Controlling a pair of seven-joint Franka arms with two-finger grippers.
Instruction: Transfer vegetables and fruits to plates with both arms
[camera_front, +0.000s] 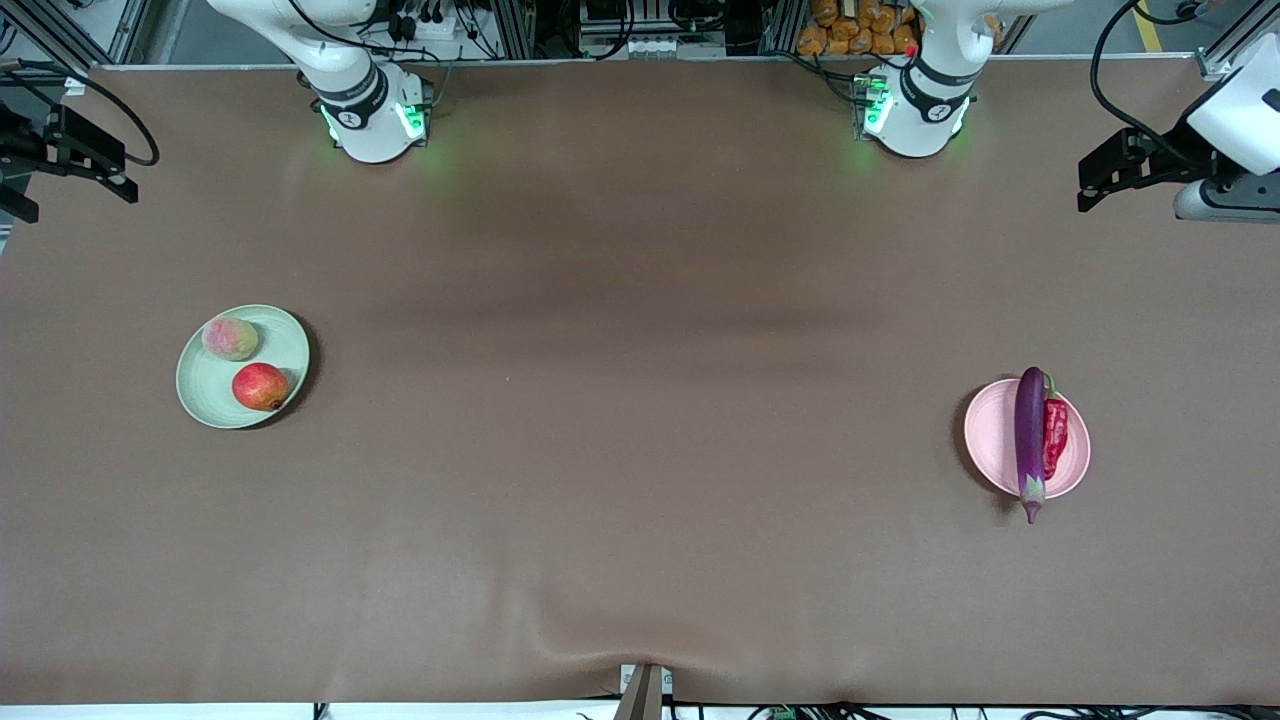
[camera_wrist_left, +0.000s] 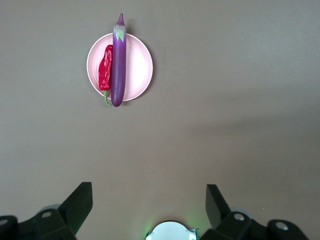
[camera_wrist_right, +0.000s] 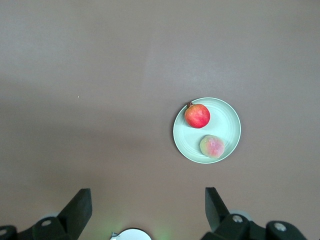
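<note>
On the table (camera_front: 640, 560), toward the left arm's end, the pale pink plate (camera_front: 992, 440) sits nearest the front edge. The eggplant (camera_front: 1029, 435) lies lengthwise across the plate and is too long for it, so its capped tip overhangs the rim toward the front edge. The red chili pepper (camera_front: 1055, 437) lies touching along the eggplant's side, its green stem sticking out over the rim. The vegetables appear grouped here for the arm on that end.

A little farther from the front edge, toward the right arm's end, the pale green plate (camera_front: 200, 385) carries the fruits: the pomegranate (camera_front: 260, 386) nearer, the yellow-green fruit (camera_front: 230, 338) farther, near each other but apart (round things, kept from rolling by the shallow rim, I judge).

Toward the back edge, both arms wait. The left gripper (camera_wrist_left: 149, 205) hangs high over the bare table near its base, jaws spread wide and empty; the right gripper (camera_wrist_right: 148, 205) likewise, holding nothing. With all four items plated, the task looks complete.
</note>
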